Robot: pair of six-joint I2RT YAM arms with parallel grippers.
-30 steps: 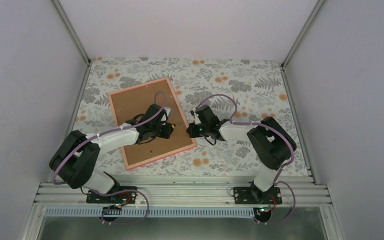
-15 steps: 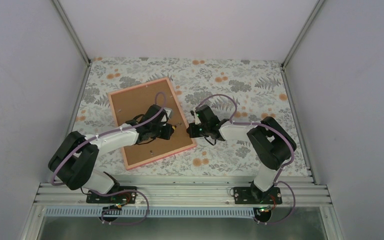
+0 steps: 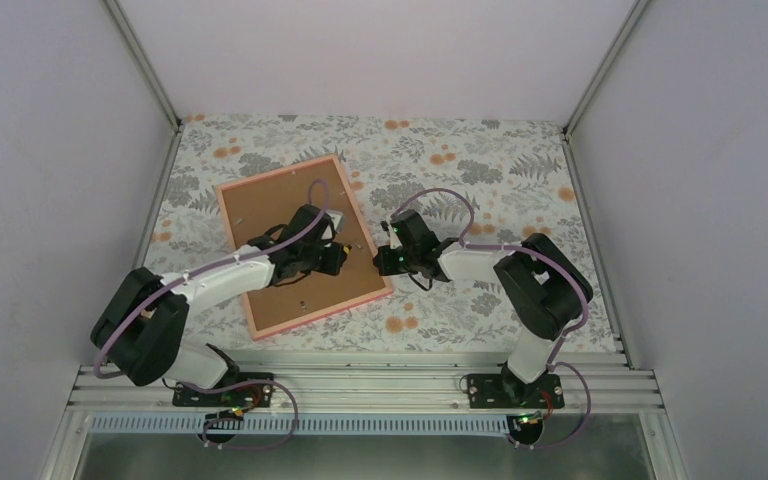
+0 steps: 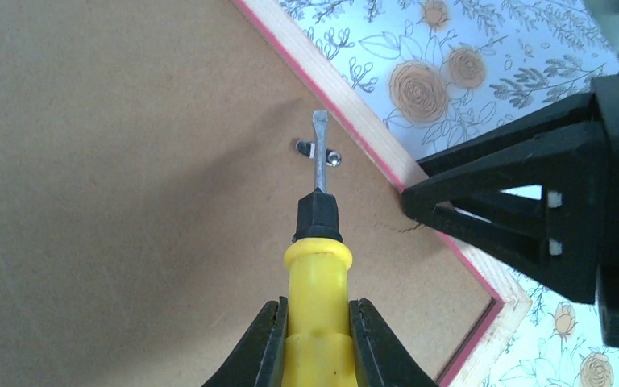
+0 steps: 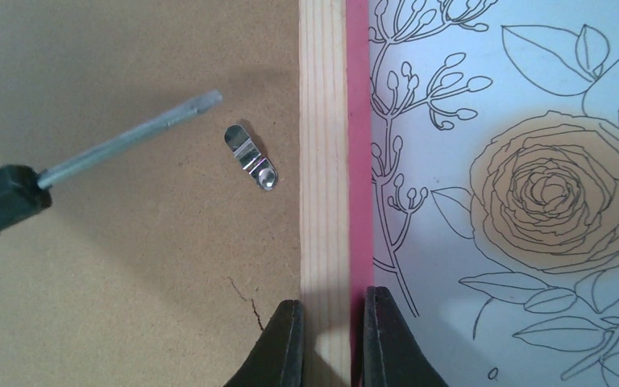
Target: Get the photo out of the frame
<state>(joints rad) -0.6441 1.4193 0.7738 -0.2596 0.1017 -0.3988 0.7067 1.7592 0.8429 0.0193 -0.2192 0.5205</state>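
The photo is out of sight, presumably sealed beneath the brown backing board [image 4: 129,161] of the frame [image 3: 278,172], which lies face down and askew on the floral table [image 3: 460,150] between the two arms. The left gripper [image 4: 316,314] is clamped on the yellow handle of a screwdriver [image 4: 316,266], its flat blade held in the air above a small metal clip [image 4: 317,151] just inside the pink border. The right gripper [image 5: 332,310] pinches the frame's wooden edge close by, its fingers nearly together on either side of the rail, apparently to steady it.

The job looks to be in its early stage: the board is not yet lifted, the clips remain to be dealt with, and the print is yet to be drawn out. Whether this clip is already swung clear of the rail is hard to judge. A second clip shows only as a sliver at the lower left of the right wrist view, and the arms cover part of the board from above.
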